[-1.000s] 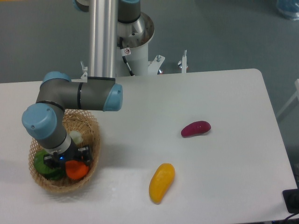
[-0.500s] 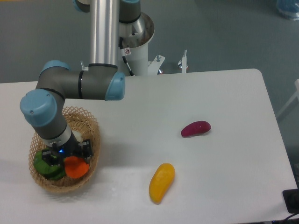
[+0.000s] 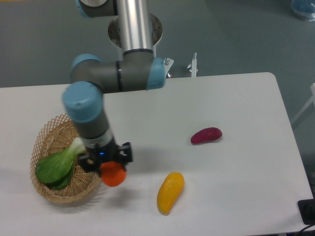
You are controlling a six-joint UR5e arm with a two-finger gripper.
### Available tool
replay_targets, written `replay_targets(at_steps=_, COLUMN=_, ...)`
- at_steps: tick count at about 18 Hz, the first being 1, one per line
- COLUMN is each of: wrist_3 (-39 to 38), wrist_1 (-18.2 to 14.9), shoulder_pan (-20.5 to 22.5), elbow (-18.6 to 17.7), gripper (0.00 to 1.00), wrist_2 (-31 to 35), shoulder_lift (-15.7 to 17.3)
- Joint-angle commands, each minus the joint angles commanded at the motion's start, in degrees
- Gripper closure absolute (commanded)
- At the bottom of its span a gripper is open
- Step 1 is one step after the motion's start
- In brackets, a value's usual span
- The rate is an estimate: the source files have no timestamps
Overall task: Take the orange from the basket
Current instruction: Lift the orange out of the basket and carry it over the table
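The gripper [image 3: 111,169] is clenched on the orange [image 3: 113,175], its dark fingers pressed against either side of the fruit's upper half. The orange hangs below the gripper, just past the right rim of the basket [image 3: 47,142], above the white surface [image 3: 236,98] near its front-left part; it hangs clear of the surface.

In the basket lies a leafy green vegetable [image 3: 56,164] with a pale stalk, pointing up toward the arm. A yellow-orange mango-like fruit [image 3: 170,192] lies on the surface just right of the orange, toward the front edge. A dark purple-red fruit [image 3: 206,135] lies further right, around the middle of the surface.

Half a second ago the gripper was down inside the basket with the orange at its tip, and the arm covered most of the greens. Now arm and orange have swung right, out over the rim, and the vegetable shows fully. The two loose fruits have not moved.
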Motion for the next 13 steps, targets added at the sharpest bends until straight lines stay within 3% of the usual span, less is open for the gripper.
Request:
replay_targets(at_steps=5, wrist_3=9.1, wrist_1=-0.1, shoulder_pan=6.2, elbow=0.4, gripper=0.36, wrist_2=-1.6, shoulder_lift=0.4)
replay_targets(at_steps=9, wrist_3=24.0, wrist_1=-0.1, shoulder_pan=13.3, elbow=0.7, gripper=0.36, wrist_2=-5.3, shoulder_lift=0.9)
replay_targets(at_steps=13, wrist_3=37.3, wrist_1=-0.1, shoulder_pan=16.8, elbow=0.9, gripper=0.35, wrist_2=-5.7, shoulder_lift=0.7)
